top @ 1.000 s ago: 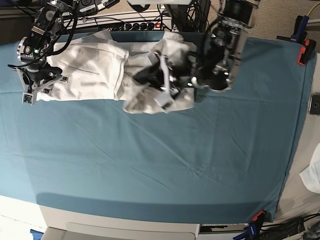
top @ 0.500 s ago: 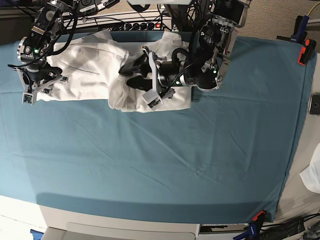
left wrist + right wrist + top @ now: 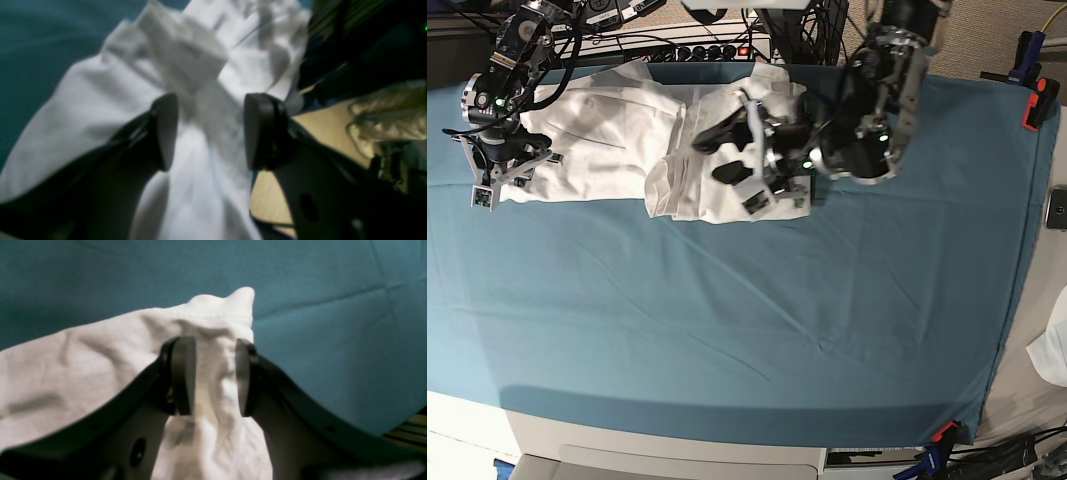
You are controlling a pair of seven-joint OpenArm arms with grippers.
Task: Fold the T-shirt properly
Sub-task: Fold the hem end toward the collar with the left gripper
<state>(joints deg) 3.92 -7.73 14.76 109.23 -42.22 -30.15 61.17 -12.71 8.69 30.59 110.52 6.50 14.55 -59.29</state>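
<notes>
Teal-covered surface [image 3: 757,330] mostly bare, w/ the white T-shirt [image 3: 617,140] bunched along the far edge, stretching from the far-left corner to about the middle in the base view. Partly folded already by the look of it: right half doubled over into a thick wad [image 3: 707,185], left half flatter but creased.

Looks like soft, light cotton, floppy, no stiffness at all, so prob sags and drags wherever it's not supported. Best grabbed at a hem or corner, both layers pinched together, not mid-panel.

Plain white, no print, wrinkled all over, stitched hem visible in the right wrist view.

Right gripper [image 3: 211,376] at the shirt's left end, jaws half closed w/ a hem corner lying loose under and between the pads, so not pinching the fabric. Left gripper [image 3: 206,130] over the folded wad, jaws about half open, cloth lying under and between them but not clamped as far as can be seen. Blurry tho.
</notes>
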